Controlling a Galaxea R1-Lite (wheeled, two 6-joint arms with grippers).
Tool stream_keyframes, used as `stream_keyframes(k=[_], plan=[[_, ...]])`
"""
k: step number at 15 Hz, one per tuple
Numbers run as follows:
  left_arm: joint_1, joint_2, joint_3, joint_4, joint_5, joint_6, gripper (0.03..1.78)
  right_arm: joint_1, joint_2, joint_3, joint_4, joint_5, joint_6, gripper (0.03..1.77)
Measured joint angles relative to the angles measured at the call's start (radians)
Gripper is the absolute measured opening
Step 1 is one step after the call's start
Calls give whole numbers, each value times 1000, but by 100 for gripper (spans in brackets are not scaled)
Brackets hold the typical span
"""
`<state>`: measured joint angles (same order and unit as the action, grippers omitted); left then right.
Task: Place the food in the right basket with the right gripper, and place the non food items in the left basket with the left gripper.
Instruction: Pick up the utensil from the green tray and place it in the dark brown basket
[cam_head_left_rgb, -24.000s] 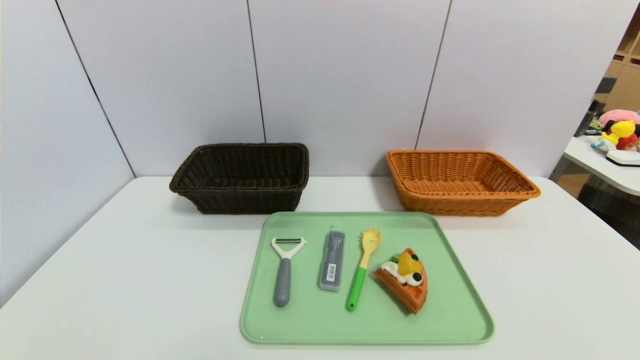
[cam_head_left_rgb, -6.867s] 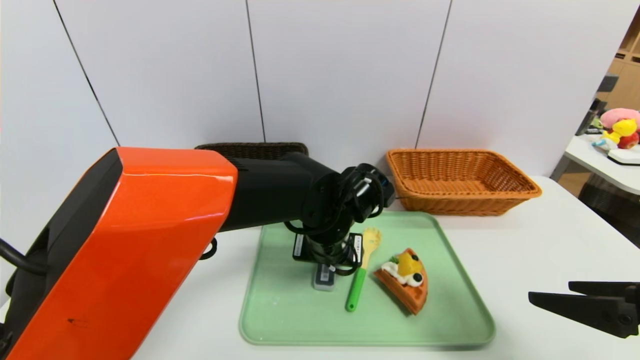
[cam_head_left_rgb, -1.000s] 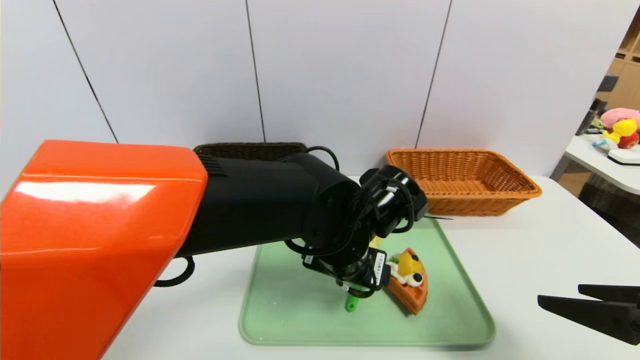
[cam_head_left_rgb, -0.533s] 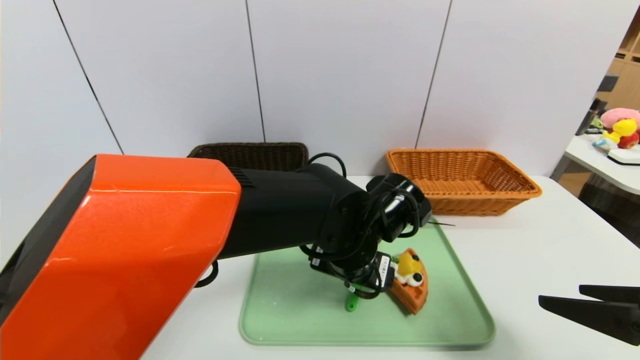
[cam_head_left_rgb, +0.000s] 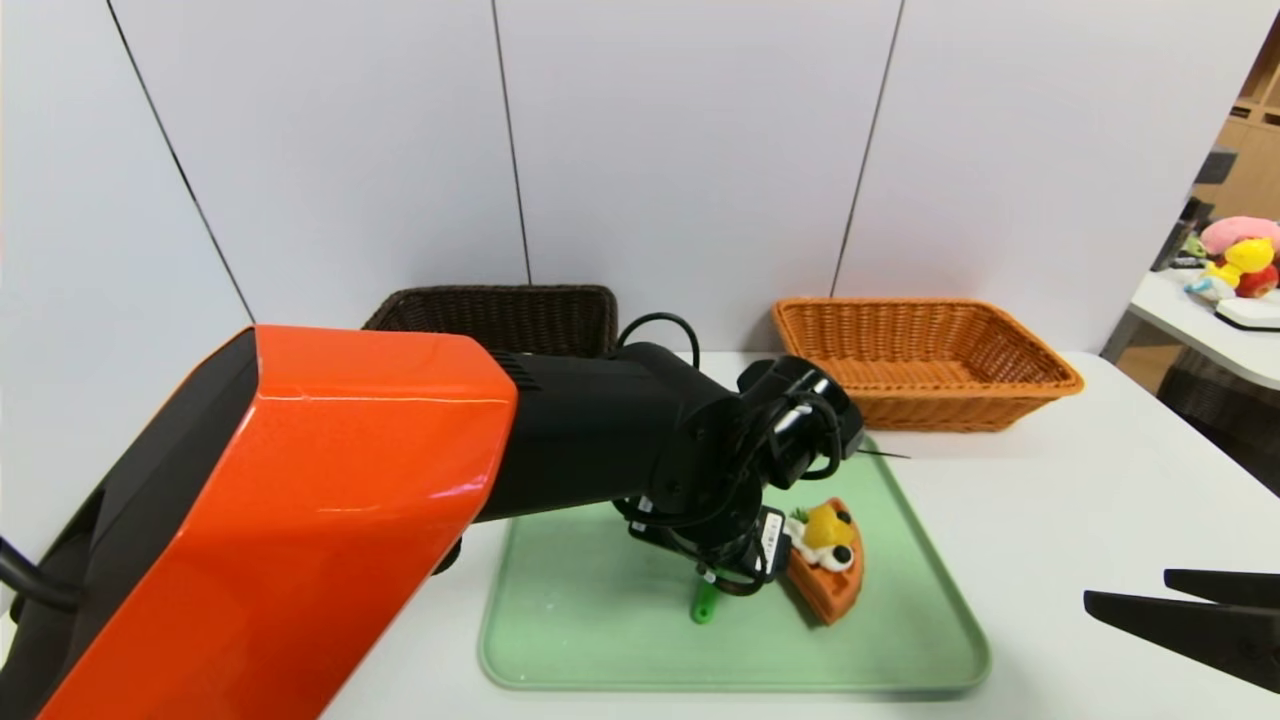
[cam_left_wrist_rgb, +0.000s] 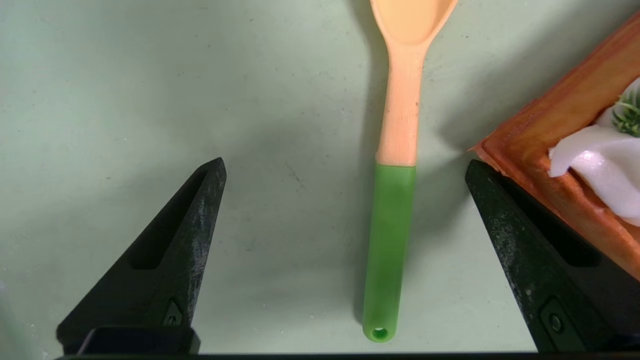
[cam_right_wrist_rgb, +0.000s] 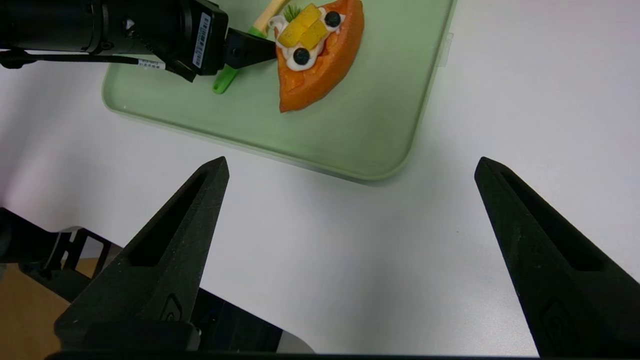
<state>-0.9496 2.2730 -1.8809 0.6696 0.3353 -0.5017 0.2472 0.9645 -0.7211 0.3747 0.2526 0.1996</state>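
A spoon (cam_left_wrist_rgb: 395, 200) with a pale head and a green handle (cam_head_left_rgb: 705, 605) lies on the green tray (cam_head_left_rgb: 600, 640). My left gripper (cam_left_wrist_rgb: 346, 161) is open low over it, with a finger on either side of the handle. One finger stands close against the edge of the cake slice (cam_left_wrist_rgb: 575, 165). That orange slice (cam_head_left_rgb: 828, 570), topped with cream and fruit, lies on the tray just right of the spoon. My right gripper (cam_right_wrist_rgb: 352, 159) hangs open and empty over the table's front right (cam_head_left_rgb: 1125, 588), off the tray. The cake slice (cam_right_wrist_rgb: 315, 60) lies ahead of it.
The dark brown basket (cam_head_left_rgb: 500, 310) stands at the back left, mostly behind my left arm. The orange basket (cam_head_left_rgb: 920, 360) stands at the back right. Wall panels close off the table's far edge. A side table with toys (cam_head_left_rgb: 1240, 265) is at the far right.
The peeler and the grey case seen earlier are gone from the tray. Over the last second my left gripper has sunk lower over the spoon, and the cake slice has shifted slightly right.
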Motion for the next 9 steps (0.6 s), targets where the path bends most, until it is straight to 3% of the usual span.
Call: stream_keyframes(k=[7,9], plan=[[14,15,-8,-3,-2,-4,169,0,-1,-1,-1,0,-3,170],[13,16,-8,0,-7,-3,135,0,-1,-1,-1,0,-3,170]])
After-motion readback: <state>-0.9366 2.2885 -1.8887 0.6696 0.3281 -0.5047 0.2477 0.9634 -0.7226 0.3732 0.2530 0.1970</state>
